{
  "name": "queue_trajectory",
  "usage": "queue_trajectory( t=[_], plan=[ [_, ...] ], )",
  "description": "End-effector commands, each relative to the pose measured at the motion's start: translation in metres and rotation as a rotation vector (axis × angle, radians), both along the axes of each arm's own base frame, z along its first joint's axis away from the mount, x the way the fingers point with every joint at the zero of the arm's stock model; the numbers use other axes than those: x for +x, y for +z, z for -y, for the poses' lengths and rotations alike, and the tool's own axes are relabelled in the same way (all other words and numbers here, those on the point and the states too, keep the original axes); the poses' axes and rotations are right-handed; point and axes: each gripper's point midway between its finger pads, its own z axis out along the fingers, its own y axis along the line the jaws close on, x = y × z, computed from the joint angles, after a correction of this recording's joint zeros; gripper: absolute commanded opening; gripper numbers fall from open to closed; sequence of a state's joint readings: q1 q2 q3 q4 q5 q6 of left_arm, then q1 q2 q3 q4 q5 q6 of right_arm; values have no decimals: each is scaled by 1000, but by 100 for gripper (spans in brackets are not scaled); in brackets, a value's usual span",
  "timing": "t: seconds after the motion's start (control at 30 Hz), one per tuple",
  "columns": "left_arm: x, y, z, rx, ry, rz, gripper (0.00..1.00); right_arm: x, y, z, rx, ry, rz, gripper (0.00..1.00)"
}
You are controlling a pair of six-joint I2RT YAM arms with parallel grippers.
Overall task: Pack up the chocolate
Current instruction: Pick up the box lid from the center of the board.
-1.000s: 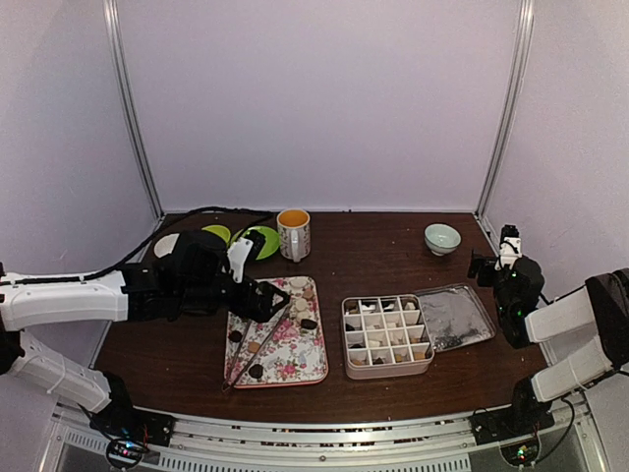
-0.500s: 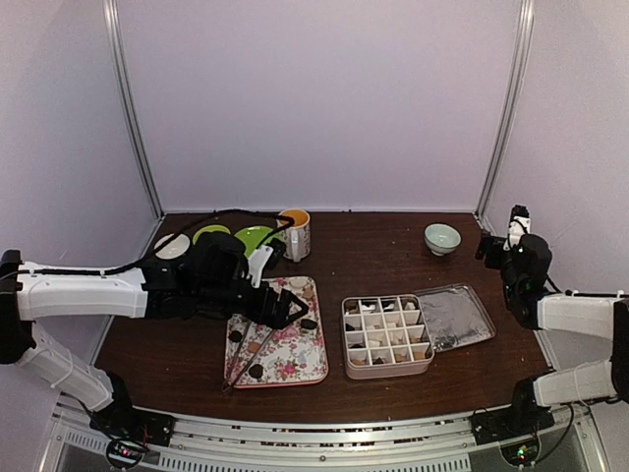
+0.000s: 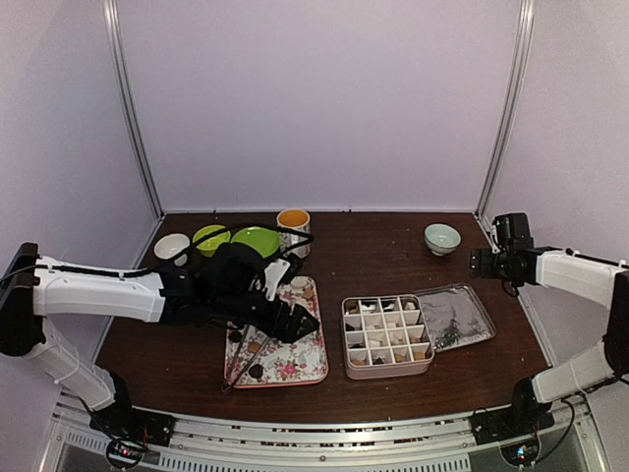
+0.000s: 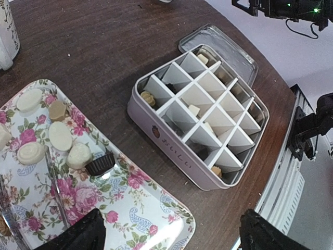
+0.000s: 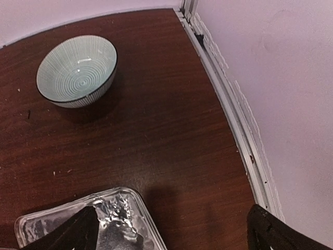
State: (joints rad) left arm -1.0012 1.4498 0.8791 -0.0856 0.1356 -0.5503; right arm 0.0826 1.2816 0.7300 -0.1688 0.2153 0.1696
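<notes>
**Left fingers spread over the tray; right fingers wide by the lid**

The left gripper (image 3: 295,323) hangs over the floral tray (image 4: 156,208), its fingers (image 4: 78,237) wide apart and holding nothing. Metal tongs (image 3: 251,356) lie on the tray behind the fingers, toward the arm bases. Just ahead of one finger sits a dark chocolate (image 4: 100,162), with white and tan pieces (image 4: 60,135) beyond it, all on the tray. Farther ahead of the fingertips, off the tray, stands the divided box (image 4: 171,151). Several of its cells hold chocolates, and its lid (image 4: 229,47) lies just beside its far side. The right gripper (image 3: 484,264) hovers with its fingers spread fully and empty. The lid's corner lies between them, and a striped bowl (image 5: 77,70) sits well ahead.
</notes>
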Motion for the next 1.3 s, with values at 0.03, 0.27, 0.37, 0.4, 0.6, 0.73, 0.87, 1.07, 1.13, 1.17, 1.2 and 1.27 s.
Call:
queue_trajectory(
  t=[0.03,0.27,0.37,0.4,0.6,0.73,0.87,1.07,1.13,1.17,1.2,1.27],
  plan=[
    [6,21,16,-74,-26,58,92,-24,-42,5,7,-49,-287,95],
    [2,27,17,-118,-43,64,91,-24,-70,0,32,-35,-426,73],
    [1,26,15,-115,-44,63,91,-24,-76,-1,39,-30,-451,69],
    [1,26,15,-115,-43,64,91,-23,-77,-1,40,-28,-459,67],
    [-1,24,15,-111,-58,66,91,-21,-92,-3,46,-19,-555,56],
    [-2,24,14,-106,-62,71,91,-19,-99,-1,46,-23,-581,50],
    [-1,23,14,-100,-62,76,91,-21,-110,-2,56,-17,-662,47],
    [0,19,17,-91,-69,69,91,-26,-134,-13,105,26,-788,32],
    [0,19,18,-87,-71,67,91,-28,-142,-18,127,38,-802,25],
    [0,18,18,-86,-72,66,91,-29,-145,-19,135,42,-806,23],
    [0,18,18,-85,-74,66,91,-29,-147,-21,146,48,-803,20],
    [0,18,19,-80,-74,67,91,-28,-150,-24,162,56,-795,14]
  ],
)
